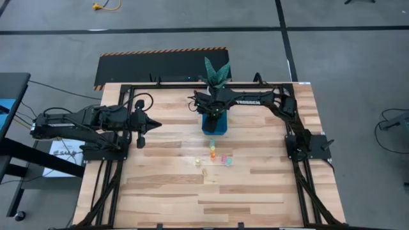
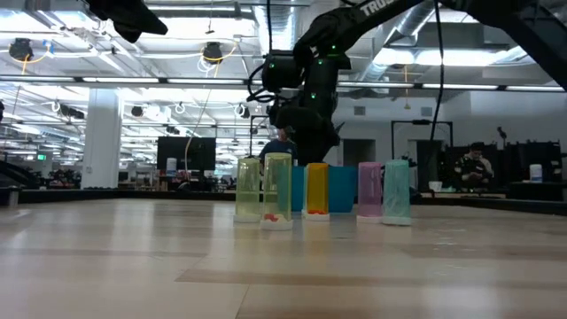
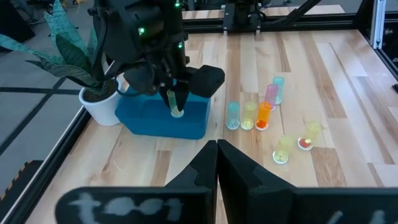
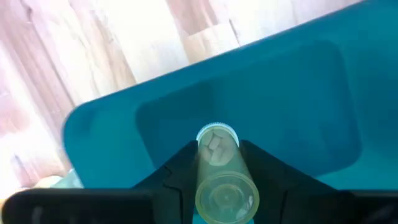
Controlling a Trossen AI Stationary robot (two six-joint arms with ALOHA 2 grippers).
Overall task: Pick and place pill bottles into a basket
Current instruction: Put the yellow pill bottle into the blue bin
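Green pill bottle (image 4: pixel 219 168) sits clamped in the right hand (image 3: pixel 176 102) above the basket (image 3: pixel 163 118); left hand (image 3: pixel 216 152) together.

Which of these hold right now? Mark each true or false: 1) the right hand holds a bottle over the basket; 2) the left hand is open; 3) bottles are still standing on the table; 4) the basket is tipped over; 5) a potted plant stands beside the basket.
1) True: the right hand grips a pale yellow-green bottle above the basket.
2) False: the left hand is shut and holds nothing, waiting at the table's left side.
3) True: seven bottles stand on the table.
4) False: the basket sits upright, opening upward.
5) True: the potted plant stands right beside the basket.
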